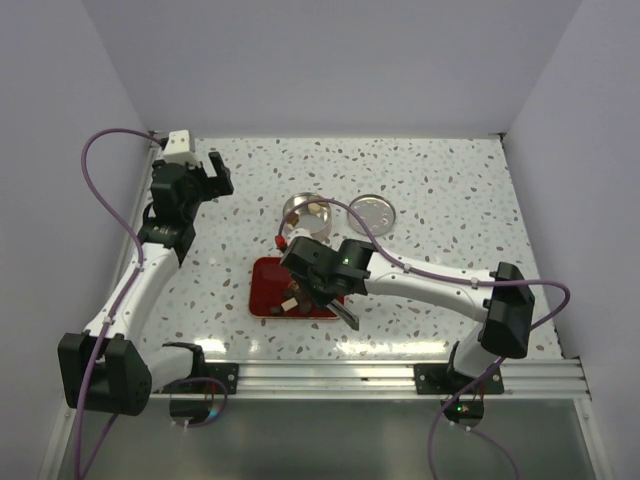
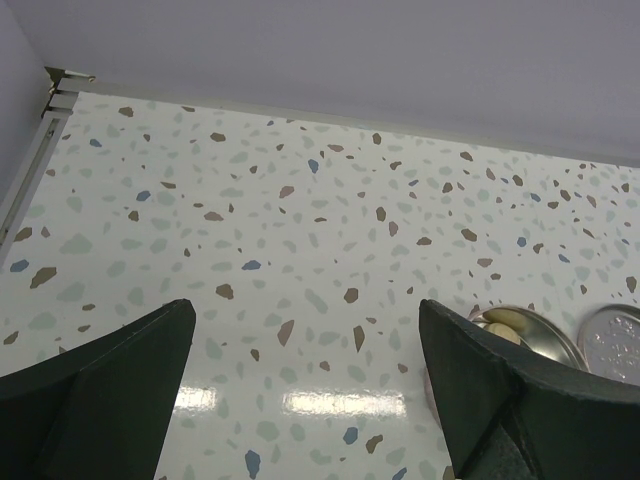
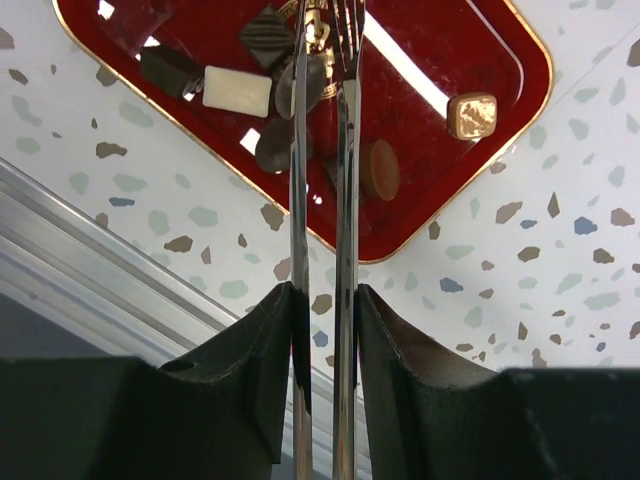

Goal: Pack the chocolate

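Observation:
Several chocolate pieces lie on the red tray (image 3: 470, 50): a cream-white block (image 3: 237, 90), dark pieces (image 3: 165, 70), a round brown one (image 3: 380, 168) and a light brown square (image 3: 472, 115). My right gripper (image 3: 323, 295) is shut on the long metal tweezers (image 3: 345, 150), whose tips reach over the pieces; I cannot tell if they hold one. In the top view it (image 1: 315, 288) hovers over the tray (image 1: 268, 280). The round tin (image 1: 305, 212) holds a few pieces, cream ones (image 2: 505, 320) among them. My left gripper (image 2: 305, 310) is open and empty, high at the far left (image 1: 215, 172).
The tin's lid (image 1: 372, 212) lies flat to the right of the tin, also in the left wrist view (image 2: 612, 340). An aluminium rail (image 1: 400, 375) runs along the near edge. Walls close in the table at the back and sides.

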Robot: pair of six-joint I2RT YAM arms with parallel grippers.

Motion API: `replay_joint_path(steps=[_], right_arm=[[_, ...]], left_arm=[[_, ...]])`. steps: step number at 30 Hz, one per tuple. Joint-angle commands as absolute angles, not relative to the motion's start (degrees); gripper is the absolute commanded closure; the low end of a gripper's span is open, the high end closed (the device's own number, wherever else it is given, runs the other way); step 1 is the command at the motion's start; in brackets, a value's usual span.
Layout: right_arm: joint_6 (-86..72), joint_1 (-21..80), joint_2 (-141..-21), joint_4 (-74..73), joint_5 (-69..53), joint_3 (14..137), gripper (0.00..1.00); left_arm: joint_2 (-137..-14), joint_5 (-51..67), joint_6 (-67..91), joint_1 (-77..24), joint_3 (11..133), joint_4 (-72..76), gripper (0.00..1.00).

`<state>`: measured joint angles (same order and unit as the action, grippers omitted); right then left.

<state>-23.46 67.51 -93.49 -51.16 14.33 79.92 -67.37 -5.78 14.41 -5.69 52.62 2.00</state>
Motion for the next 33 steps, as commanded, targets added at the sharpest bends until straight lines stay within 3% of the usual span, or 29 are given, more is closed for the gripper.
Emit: replay_joint_path(steps=[1, 15, 33], right_arm=[[-21.7, 67.6, -94.1, -53.2, 18.3, 83.7, 0.66], [-25.1, 68.1, -92.4, -51.6, 12.7, 78.0, 0.53], [-25.9, 69.5, -95.2, -52.6, 11.0, 79.2, 0.53]], left_arm=[[-66.0, -6.2, 14.9, -6.0, 55.0, 2.9, 0.00], [-66.4, -5.9, 15.1, -6.0, 55.0, 3.1, 0.00], [-66.5, -5.6, 15.3, -6.1, 54.9, 3.3, 0.00]])
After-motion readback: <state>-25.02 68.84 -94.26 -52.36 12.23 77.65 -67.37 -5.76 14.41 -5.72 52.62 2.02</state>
